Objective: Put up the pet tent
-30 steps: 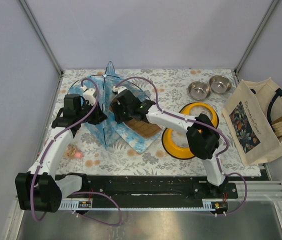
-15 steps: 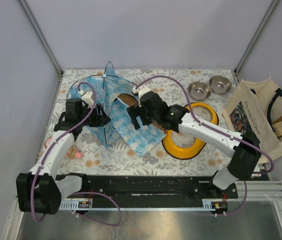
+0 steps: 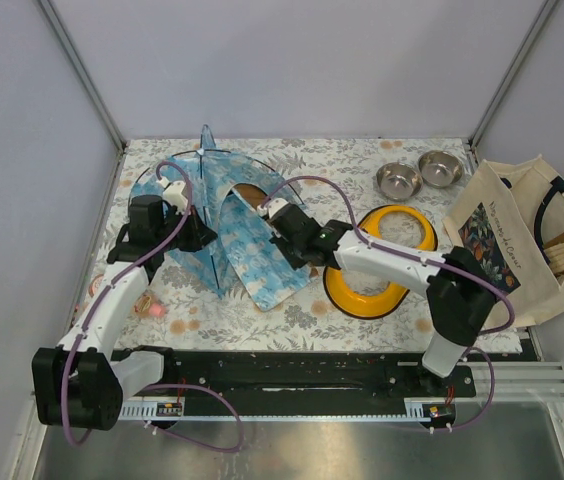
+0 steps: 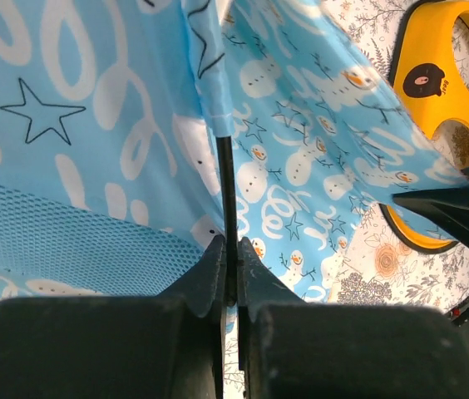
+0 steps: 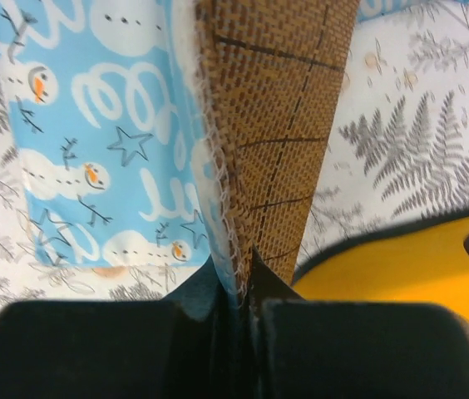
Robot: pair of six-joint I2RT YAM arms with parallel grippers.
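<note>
Top view: shows the pet tent (image 3: 220, 185) on the far-left part of the floral tablecloth (image 3: 362, 160), partly raised, with a pointed peak toward the far edge and thin black poles crossing the blue snowman print. Places the left gripper (image 3: 200, 240) against the tent's near-left side. Left wrist view: shows its fingers (image 4: 209, 274) pressed tight on a black pole (image 4: 227, 191), just below the fabric sleeve. Places the right gripper (image 3: 274, 225) at the tent's right side, clamped on the edge of a mat (image 3: 262, 265) of matching print, tilted up beside the tent. Right wrist view: shows the pinched edge, blue on one face and brown woven on the other. Shows a yellow bowl holder (image 3: 367, 308) just right of the mat, two steel bowls (image 3: 399, 180) beyond it, and a tote bag (image 3: 507, 250) at the right edge.
</note>
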